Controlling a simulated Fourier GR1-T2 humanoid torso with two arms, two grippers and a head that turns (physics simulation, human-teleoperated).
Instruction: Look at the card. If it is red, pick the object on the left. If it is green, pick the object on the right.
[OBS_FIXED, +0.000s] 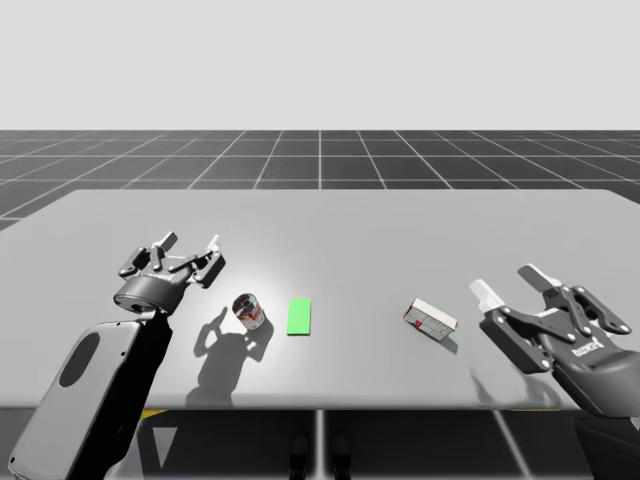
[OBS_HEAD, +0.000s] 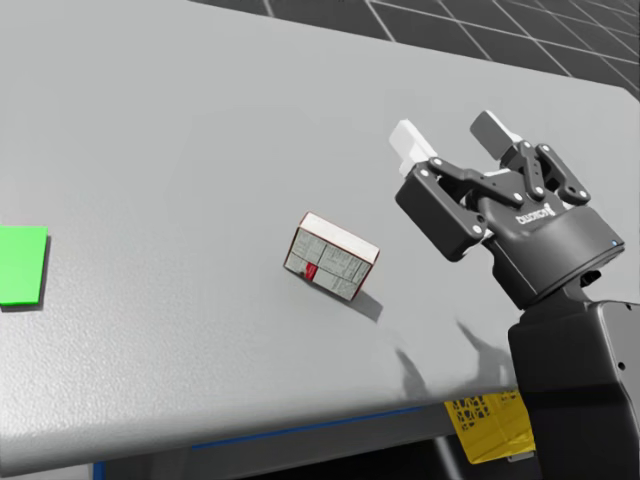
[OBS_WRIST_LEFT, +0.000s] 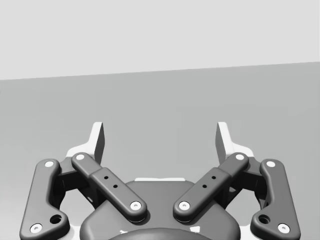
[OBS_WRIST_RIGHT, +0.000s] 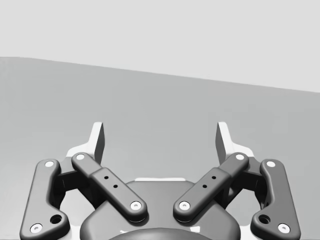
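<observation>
A green card (OBS_FIXED: 299, 316) (OBS_HEAD: 20, 264) lies flat near the middle of the grey table (OBS_FIXED: 330, 225). Left of it a small red-and-white can (OBS_FIXED: 248, 311) stands upright. Right of the card rests a small white and grey box (OBS_FIXED: 430, 319) (OBS_HEAD: 331, 256) with red edges. My left gripper (OBS_FIXED: 190, 245) (OBS_WRIST_LEFT: 160, 137) hovers open behind and left of the can, nothing between its fingers. My right gripper (OBS_FIXED: 512, 280) (OBS_HEAD: 450, 135) (OBS_WRIST_RIGHT: 160, 137) is open to the right of the box, apart from it and holding nothing.
The table's front edge (OBS_HEAD: 300, 425) runs just below the box and card. A yellow tag (OBS_HEAD: 490, 425) shows under the edge beside my right arm. Bare tabletop stretches behind the objects to the far edge.
</observation>
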